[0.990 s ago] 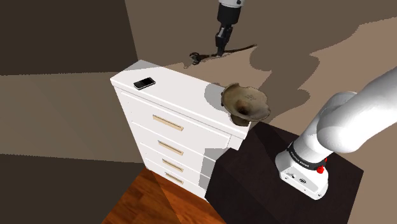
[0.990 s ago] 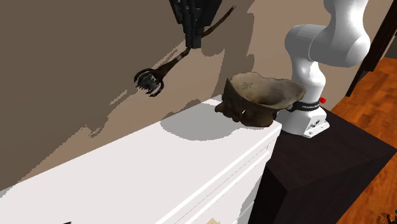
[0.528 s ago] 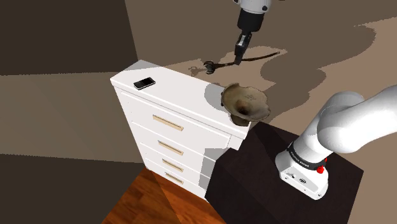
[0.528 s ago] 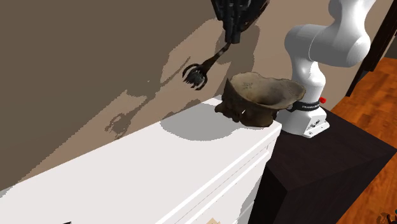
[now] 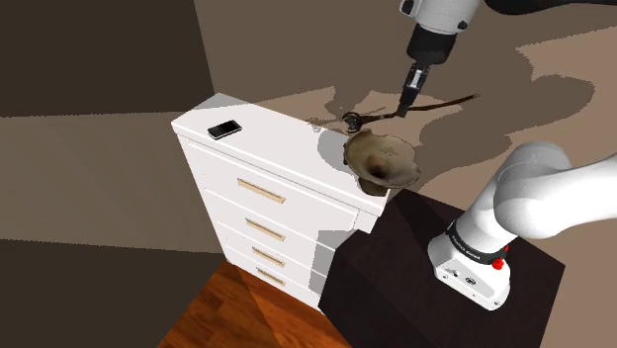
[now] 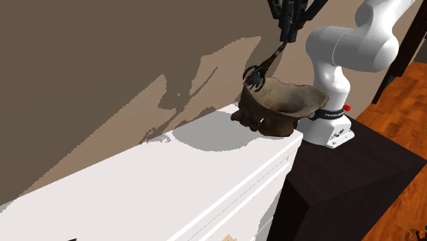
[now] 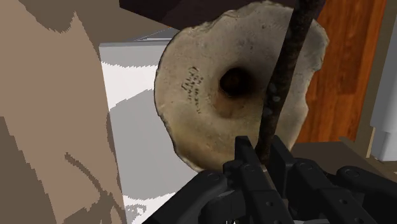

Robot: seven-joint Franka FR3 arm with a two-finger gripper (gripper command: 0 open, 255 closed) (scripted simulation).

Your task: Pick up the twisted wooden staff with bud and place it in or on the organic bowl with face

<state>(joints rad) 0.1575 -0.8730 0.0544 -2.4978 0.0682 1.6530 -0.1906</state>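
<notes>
Hanging over the brown bowl (image 5: 381,158), the black gripper (image 7: 262,151) is clamped tight on the dark twisted staff (image 7: 287,63), whose clawed bud end sits right by the bowl's rim in the second exterior view. The wrist view looks into the bowl's dark centre hole; the shoulder view adds a black phone (image 5: 224,129) on the white dresser (image 5: 267,138)
</notes>
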